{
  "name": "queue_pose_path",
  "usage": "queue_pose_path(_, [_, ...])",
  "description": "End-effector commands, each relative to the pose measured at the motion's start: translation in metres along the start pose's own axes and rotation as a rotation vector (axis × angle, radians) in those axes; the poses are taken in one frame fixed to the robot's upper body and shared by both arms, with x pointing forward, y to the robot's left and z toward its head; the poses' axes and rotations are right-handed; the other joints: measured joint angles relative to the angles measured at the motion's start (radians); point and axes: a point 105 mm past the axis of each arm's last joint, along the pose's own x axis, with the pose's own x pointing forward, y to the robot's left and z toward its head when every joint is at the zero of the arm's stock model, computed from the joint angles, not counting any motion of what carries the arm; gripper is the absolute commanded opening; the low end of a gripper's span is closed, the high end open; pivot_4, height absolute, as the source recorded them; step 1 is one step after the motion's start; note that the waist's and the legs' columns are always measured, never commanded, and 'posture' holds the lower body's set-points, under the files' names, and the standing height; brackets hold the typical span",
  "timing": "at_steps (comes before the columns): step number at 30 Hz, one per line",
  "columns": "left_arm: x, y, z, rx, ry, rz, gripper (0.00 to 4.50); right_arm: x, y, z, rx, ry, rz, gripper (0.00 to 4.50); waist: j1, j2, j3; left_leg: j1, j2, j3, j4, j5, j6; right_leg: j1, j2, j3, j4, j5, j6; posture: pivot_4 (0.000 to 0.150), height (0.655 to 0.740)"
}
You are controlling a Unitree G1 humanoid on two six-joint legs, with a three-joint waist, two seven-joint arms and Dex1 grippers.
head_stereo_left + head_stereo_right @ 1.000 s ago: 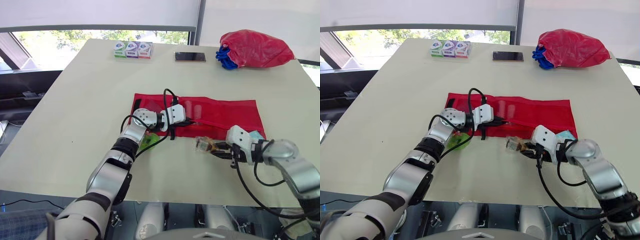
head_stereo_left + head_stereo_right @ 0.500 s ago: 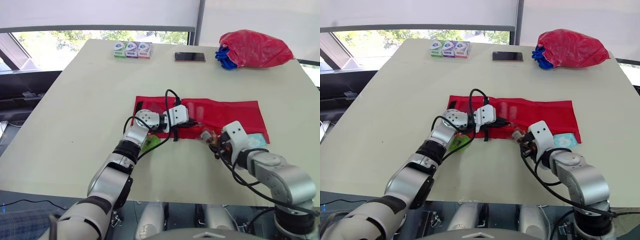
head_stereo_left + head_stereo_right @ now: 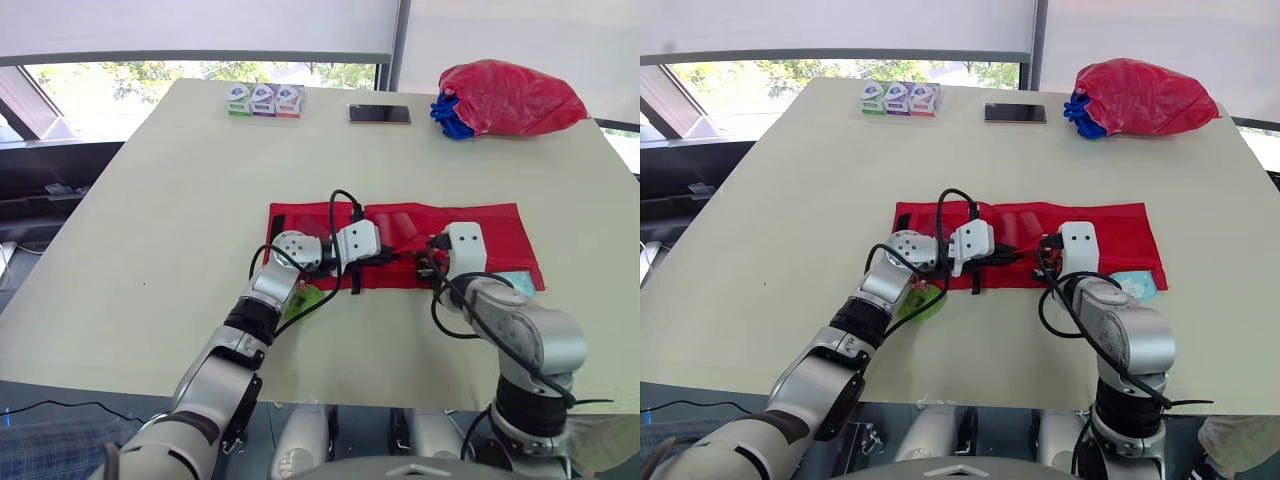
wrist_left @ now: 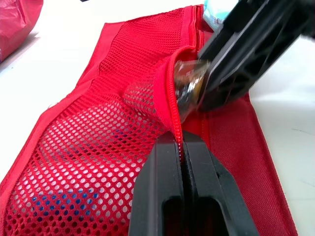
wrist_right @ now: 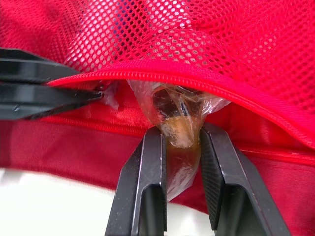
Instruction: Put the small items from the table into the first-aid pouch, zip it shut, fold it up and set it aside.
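Pale table (image 3: 150, 200), wrapped item (image 5: 173, 104) in right tool (image 5: 181, 133), tip inside pouch (image 3: 480, 225)

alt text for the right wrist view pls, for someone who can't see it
The right gripper holds a small clear-wrapped brown item, its tip pushed under the open zipper edge of the red mesh pouch. The left gripper pinches that same edge close beside it, holding the opening up.
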Motion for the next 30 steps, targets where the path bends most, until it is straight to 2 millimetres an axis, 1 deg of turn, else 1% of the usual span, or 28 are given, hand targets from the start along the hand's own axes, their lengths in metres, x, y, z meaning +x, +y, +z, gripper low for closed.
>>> queue_pose_path(1, [0.007,-0.002,0.016,0.045,-0.049,-0.021,0.0,0.007,-0.004,0.025,0.04,-0.11,-0.064,0.39,-0.002,0.0,0.0,0.0,0.0,0.0,0.0,0.0,0.0,0.0,0.0,0.0,0.0,0.0,0.0,0.15,0.74])
queue_pose_path(4, [0.007,-0.002,0.016,0.045,-0.048,-0.021,0.0,0.013,0.0,0.028,0.052,-0.125,-0.06,0.39,-0.002,0.0,0.0,0.0,0.0,0.0,0.0,0.0,0.0,0.0,0.0,0.0,0.0,0.0,0.0,0.15,0.74])
queue_pose_path(9, [0.008,-0.002,0.014,0.042,-0.044,-0.02,0.0,0.019,0.006,0.032,0.138,-0.167,-0.06,0.39,-0.004,0.001,0.0,0.0,0.0,0.0,-0.001,0.001,-0.001,0.0,0.0,0.0,0.0,0.0,0.0,0.15,0.74])
queue_pose_path(12, [0.007,-0.002,0.013,0.039,-0.043,-0.019,0.0,0.022,0.011,0.033,0.136,-0.177,-0.028,0.39,-0.005,0.001,0.0,0.0,0.0,0.0,-0.002,0.001,-0.001,0.0,0.0,0.0,0.0,0.0,0.0,0.15,0.74])
queue_pose_path(14, [0.007,-0.002,0.012,0.038,-0.04,-0.019,0.0,0.021,0.017,0.033,0.097,-0.172,0.006,0.39,-0.008,0.001,0.0,0.0,0.0,0.0,-0.002,0.001,-0.001,0.0,0.0,0.0,0.0,0.0,0.0,0.15,0.74])
queue_pose_path(15, [0.007,-0.002,0.012,0.038,-0.038,-0.019,0.0,0.02,0.019,0.031,0.072,-0.163,0.023,1.19,-0.01,0.001,0.0,0.0,0.0,0.0,-0.002,0.001,-0.001,-0.001,0.0,0.0,0.0,0.0,0.0,0.15,0.74])
queue_pose_path(16, [0.008,-0.002,0.011,0.038,-0.038,-0.019,0.0,0.02,0.021,0.028,0.053,-0.154,0.039,1.46,-0.012,0.001,0.0,0.0,0.0,0.0,-0.003,0.001,-0.001,-0.001,0.0,0.0,0.0,0.0,0.0,0.15,0.74])
queue_pose_path(17, [0.007,-0.001,0.011,0.037,-0.037,-0.018,0.0,0.018,0.021,0.023,0.027,-0.137,0.053,1.84,-0.013,0.001,0.0,0.0,0.0,0.0,-0.003,0.001,-0.001,-0.001,0.0,0.0,0.0,0.0,0.0,0.15,0.74])
queue_pose_path(20, [0.007,0.002,0.011,0.036,-0.034,-0.014,0.0,0.012,0.02,0.011,-0.039,-0.109,0.075,3.43,-0.016,0.001,0.0,0.0,0.0,0.0,-0.005,0.001,-0.001,-0.001,0.0,0.0,-0.002,0.0,0.0,0.15,0.74])
queue_pose_path(21, [0.007,0.002,0.011,0.037,-0.033,-0.013,0.0,0.01,0.02,0.009,-0.055,-0.105,0.089,3.79,-0.016,0.001,0.0,0.0,0.001,0.0,-0.005,0.001,-0.001,-0.001,0.0,0.0,-0.002,0.0,0.0,0.15,0.74])
queue_pose_path(26, [0.007,0.006,0.01,0.036,-0.032,-0.009,0.0,-0.004,0.014,0.011,-0.151,-0.13,0.143,3.79,-0.02,0.001,0.0,0.001,0.001,0.0,-0.005,0.001,-0.001,-0.001,0.0,0.0,-0.002,0.0,0.0,0.15,0.74])
queue_pose_path(30, [0.006,0.007,0.01,0.025,-0.036,-0.006,0.0,-0.019,0.009,0.005,-0.269,-0.108,0.21,3.79,-0.02,0.001,0.0,0.001,0.001,0.0,-0.005,0.001,-0.001,-0.001,0.0,0.0,-0.002,0.0,0.0,0.15,0.74])
